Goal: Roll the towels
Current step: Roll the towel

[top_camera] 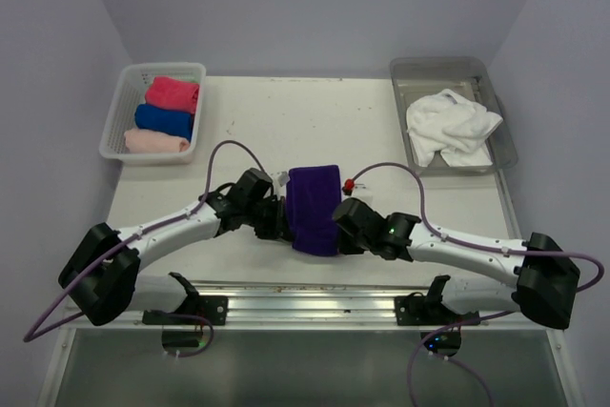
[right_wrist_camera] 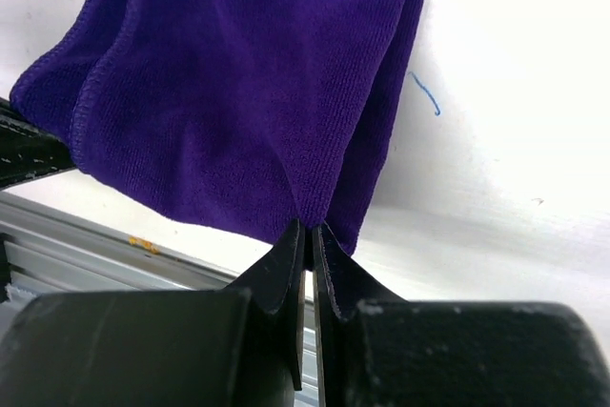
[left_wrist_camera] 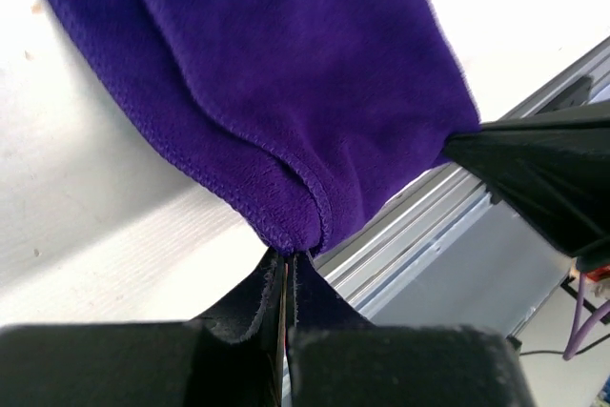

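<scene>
While three rolled towels [top_camera: 164, 121] fill the white lattice basket [top_camera: 118, 119], left claw [left_wrist_camera: 289, 256] and right claw [right_wrist_camera: 307, 228] pinch the deep purple cloth towel [top_camera: 315, 207]; crumpled white towels [top_camera: 450, 126] remain.

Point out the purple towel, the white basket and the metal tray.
Deep purple cloth towel [top_camera: 315, 199]: top view, its middle.
White plastic lattice basket [top_camera: 117, 119]: top view, left wall.
Grey metal tray [top_camera: 437, 73]: top view, bare far end.

Basket [top_camera: 114, 123] left, tray [top_camera: 434, 77] right, towel [top_camera: 315, 209] between
</scene>
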`<action>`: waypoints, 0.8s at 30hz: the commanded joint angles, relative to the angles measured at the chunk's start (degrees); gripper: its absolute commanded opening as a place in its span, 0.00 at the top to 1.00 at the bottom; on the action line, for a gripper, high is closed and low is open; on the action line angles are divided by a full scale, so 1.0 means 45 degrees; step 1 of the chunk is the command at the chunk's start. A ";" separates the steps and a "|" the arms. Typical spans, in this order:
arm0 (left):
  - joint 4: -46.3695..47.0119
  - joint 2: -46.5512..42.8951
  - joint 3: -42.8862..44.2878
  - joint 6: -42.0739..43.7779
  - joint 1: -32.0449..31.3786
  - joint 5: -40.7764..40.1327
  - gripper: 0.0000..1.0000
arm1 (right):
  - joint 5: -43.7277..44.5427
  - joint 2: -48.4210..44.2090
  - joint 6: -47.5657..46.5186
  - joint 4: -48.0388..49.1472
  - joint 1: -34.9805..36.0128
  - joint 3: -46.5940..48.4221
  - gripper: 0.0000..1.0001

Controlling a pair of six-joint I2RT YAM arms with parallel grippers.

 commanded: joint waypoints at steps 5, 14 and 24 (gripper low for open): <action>-0.0849 0.0631 0.1721 -0.0320 0.0622 -0.0417 1.00 | 0.1479 0.0590 -0.1256 -0.0971 -0.0356 0.2053 0.94; -0.0518 0.1843 0.2093 -0.0203 0.1639 -0.0181 1.00 | 0.0641 0.1858 -0.2487 -0.0270 -0.2055 0.3031 0.92; -0.0927 0.2316 0.3011 -0.0008 0.1972 -0.1215 0.89 | 0.0678 0.4028 -0.2724 0.0181 -0.2563 0.3872 0.94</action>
